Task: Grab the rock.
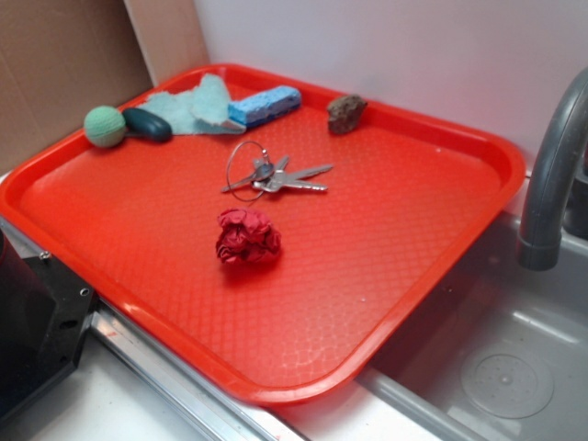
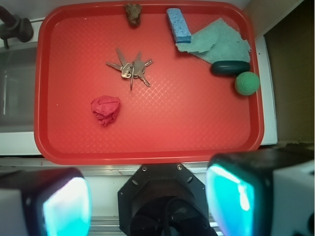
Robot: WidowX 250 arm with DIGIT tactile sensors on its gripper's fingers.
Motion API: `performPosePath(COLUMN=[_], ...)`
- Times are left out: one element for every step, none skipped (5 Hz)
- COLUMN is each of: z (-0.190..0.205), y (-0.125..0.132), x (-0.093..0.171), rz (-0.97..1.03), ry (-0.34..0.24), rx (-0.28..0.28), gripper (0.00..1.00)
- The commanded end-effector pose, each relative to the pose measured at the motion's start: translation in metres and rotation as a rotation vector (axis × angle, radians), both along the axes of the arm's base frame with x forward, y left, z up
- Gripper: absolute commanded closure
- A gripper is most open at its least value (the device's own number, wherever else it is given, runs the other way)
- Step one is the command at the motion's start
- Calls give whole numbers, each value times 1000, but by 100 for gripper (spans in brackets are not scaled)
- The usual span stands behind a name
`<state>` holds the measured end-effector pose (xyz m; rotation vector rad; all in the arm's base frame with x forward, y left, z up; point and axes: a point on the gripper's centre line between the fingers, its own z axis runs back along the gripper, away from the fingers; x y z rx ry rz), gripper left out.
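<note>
The rock (image 1: 346,113) is a small rough brown-grey stone at the far edge of the red tray (image 1: 386,276). In the wrist view the rock (image 2: 132,13) lies at the top edge of the tray (image 2: 197,128). My gripper (image 2: 147,204) is open and empty, high above the robot base, short of the tray's near rim and far from the rock. Its two fingers (image 2: 66,206) with teal pads show at the bottom of the wrist view. The gripper does not show in the exterior view.
On the tray lie a bunch of keys (image 1: 271,175), a dark red paper wad (image 1: 246,237), a blue sponge (image 1: 265,106), a teal cloth (image 1: 197,106), a dark teal oval (image 1: 147,124) and a green ball (image 1: 105,126). A grey faucet (image 1: 551,175) and sink (image 1: 496,367) are to the right.
</note>
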<state>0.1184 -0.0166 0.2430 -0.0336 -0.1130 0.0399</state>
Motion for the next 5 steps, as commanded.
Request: performPosePath(z=[0,-38,-64,-81,-97], y=[0,6,6,7,17], x=[0,29,73,110,140], rz=[0,28,13,-6,-5], ry=[0,-10,-53,-86,-156], rx=[0,42,61,68,109], gripper=[0,0,0,0,0])
